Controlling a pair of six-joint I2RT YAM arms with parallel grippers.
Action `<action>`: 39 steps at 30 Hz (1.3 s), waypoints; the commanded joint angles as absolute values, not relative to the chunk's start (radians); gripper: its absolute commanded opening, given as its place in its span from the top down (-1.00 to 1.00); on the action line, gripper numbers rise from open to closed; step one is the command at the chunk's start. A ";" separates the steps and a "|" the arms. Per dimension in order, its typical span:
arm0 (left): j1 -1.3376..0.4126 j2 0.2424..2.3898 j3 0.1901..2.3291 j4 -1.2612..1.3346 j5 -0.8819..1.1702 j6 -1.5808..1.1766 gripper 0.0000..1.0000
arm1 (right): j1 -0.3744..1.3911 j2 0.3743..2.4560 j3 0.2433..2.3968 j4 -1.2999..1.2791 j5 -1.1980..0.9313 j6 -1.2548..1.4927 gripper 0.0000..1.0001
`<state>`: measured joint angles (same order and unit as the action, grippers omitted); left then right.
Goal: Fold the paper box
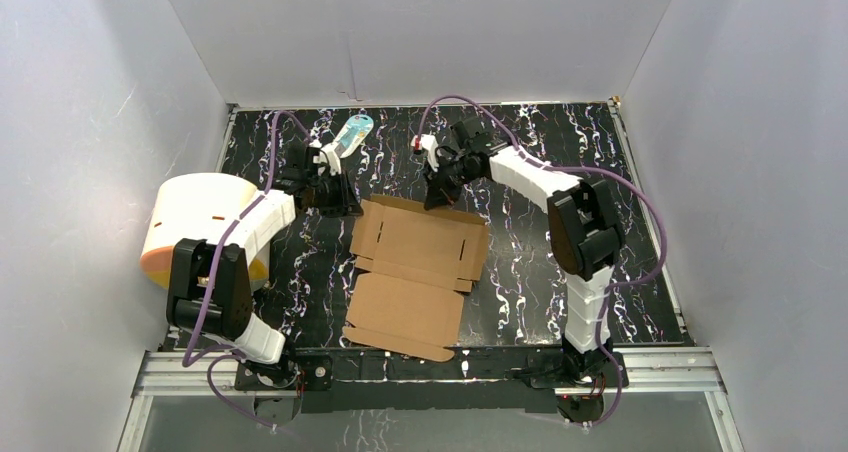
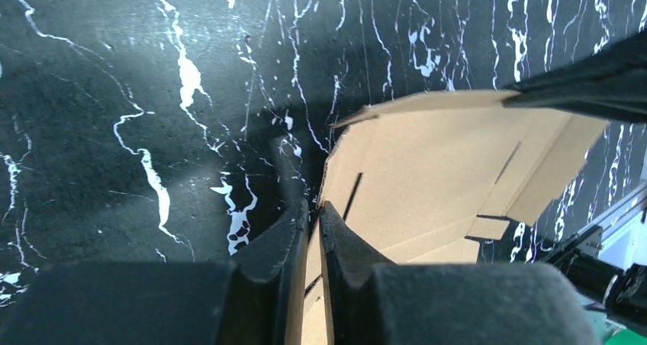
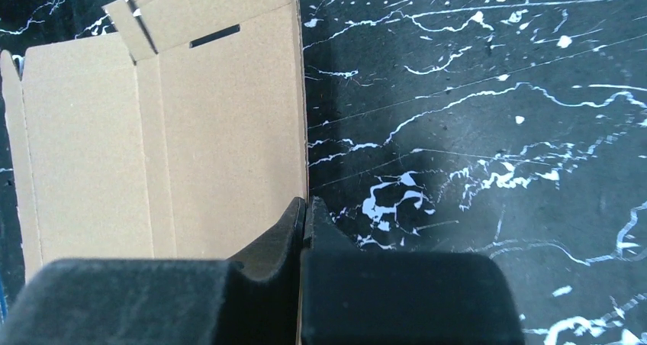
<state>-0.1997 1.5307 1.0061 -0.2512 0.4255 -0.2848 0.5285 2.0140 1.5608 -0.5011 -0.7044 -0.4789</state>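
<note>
Two pincers, both mine, both closed on one sheet of card.

Item 1. The paper box (image 1: 415,272): plain brown cardboard, not yet folded, a die-cut sheet with flaps, slots and tabs. It lies on the black, white-veined table (image 1: 560,272). Its near panel is flat and its far panel sits between my two pincers. In my left wrist view that far panel bows up off the tabletop.

Item 2. My left pincer (image 2: 314,207): at the far-left corner of the paper box. The fingers are drawn nearly together, with a thin strip of card showing in the gap between them. It grips the sheet by its edge.

Item 3. My right pincer (image 3: 307,202): at the far edge of the paper box, a little right of its middle. The fingers are pressed together, and the card's edge runs straight into the seam where they meet. It pinches that edge.

Item 4. White-and-orange cylinder (image 1: 200,222): to the left of the paper box, well apart from it.

Item 5. Small teal-white packet (image 1: 352,132): beyond the far-left corner of the paper box, not touching the card.
</note>
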 commanded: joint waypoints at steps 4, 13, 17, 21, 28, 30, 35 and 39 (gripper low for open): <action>-0.163 1.522 1.012 -0.263 0.384 -0.358 0.50 | 0.546 1.875 1.543 -0.458 -0.629 -0.526 1.00; -0.155 1.520 1.069 -0.238 0.359 -0.412 0.00 | 0.581 1.817 1.598 -0.518 -0.550 -0.587 1.00; -0.155 1.520 1.106 -0.229 0.352 -0.441 -0.22 | 0.594 1.788 1.621 -0.541 -0.525 -0.630 1.00; -0.155 1.520 1.133 -0.209 0.324 -0.471 -0.25 | 0.599 1.765 1.640 -0.553 -0.497 -0.661 1.00; -0.155 1.560 1.175 -0.190 0.321 -0.499 -0.27 | 0.609 1.733 1.668 -0.562 -0.469 -0.715 1.00; -0.155 1.565 1.181 -0.181 0.321 -0.507 -0.28 | 0.610 1.726 1.670 -0.558 -0.456 -0.722 1.00; -0.155 1.555 1.193 -0.172 0.334 -0.525 -0.29 | 0.629 1.720 1.652 -0.566 -0.401 -0.768 1.00; -0.155 1.523 1.190 -0.161 0.361 -0.539 -0.30 | 0.652 1.715 1.619 -0.558 -0.359 -0.809 1.00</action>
